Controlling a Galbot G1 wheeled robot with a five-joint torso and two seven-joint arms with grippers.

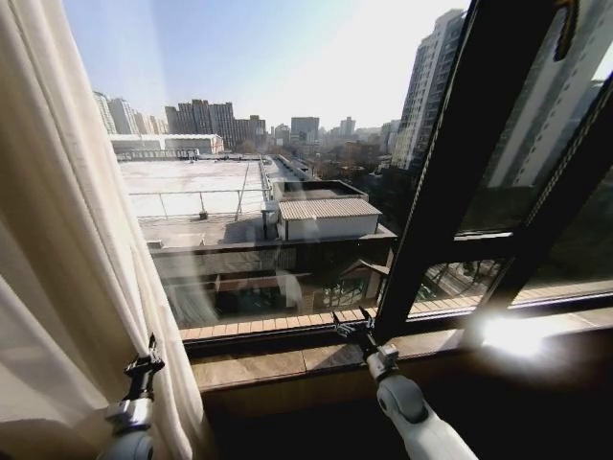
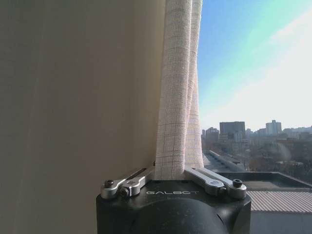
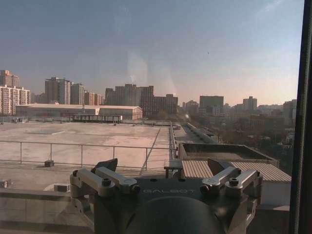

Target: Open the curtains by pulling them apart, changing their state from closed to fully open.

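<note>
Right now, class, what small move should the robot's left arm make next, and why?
Probably draw the left gripper farther toward the robot's left: it is shut on the curtain, whose edge remains over the glass at the window's left side. The right gripper waits by the sill.

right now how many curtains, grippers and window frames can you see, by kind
curtain: 1, bunched at the left, pinched in the left gripper
grippers: 2, the right gripper open by the sill
window frame: 1, dark
total: 4

one curtain [image 1: 67,240], two grippers [image 1: 144,369] [image 1: 352,328]
</note>
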